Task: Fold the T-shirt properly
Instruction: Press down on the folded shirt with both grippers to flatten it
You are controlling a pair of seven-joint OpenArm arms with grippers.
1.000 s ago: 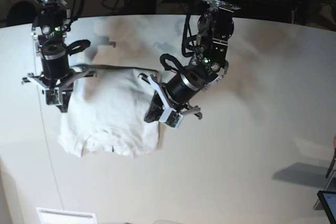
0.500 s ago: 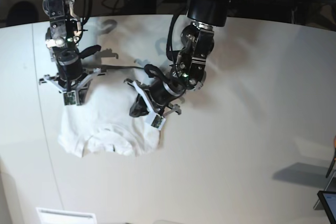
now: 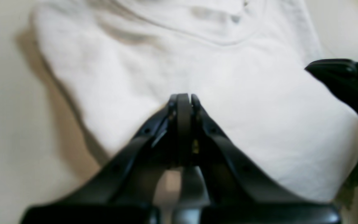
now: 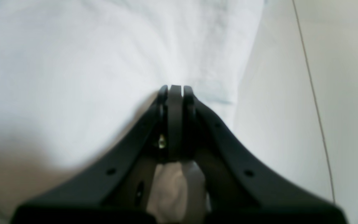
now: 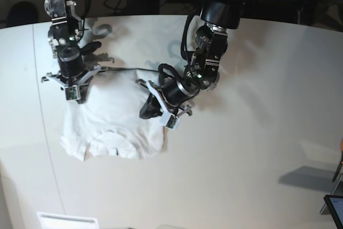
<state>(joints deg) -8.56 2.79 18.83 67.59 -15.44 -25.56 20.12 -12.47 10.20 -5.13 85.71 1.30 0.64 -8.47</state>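
While both arms are reaching over the table (image 5: 257,132), one T-shirt (image 5: 115,119) is lying flat on it, folded into a rough rectangle with the collar end nearest the camera in the base view. Two grippers are showing, one per arm. Left gripper (image 5: 146,112) is sitting with its jaws pressed fully together, tips hovering at or on the shirt's edge on the base view's right side; no fabric is visibly pinched between the tips, and whether they are touching the cloth I cannot tell. In the left wrist view the closed left gripper (image 3: 183,99) is pointing at the T-shirt (image 3: 228,93), with the neckline curve ahead of the tips and bare table off to its left. Right gripper (image 5: 72,96) is also sitting closed tight, positioned over the far corner of the shirt on the base view's left. In the right wrist view the right gripper (image 4: 175,90) is showing its tips over white T-shirt fabric (image 4: 73,68), with the shirt's edge and bare table (image 4: 291,109) just to the right of the tips. Nothing is being held there that I can make out.
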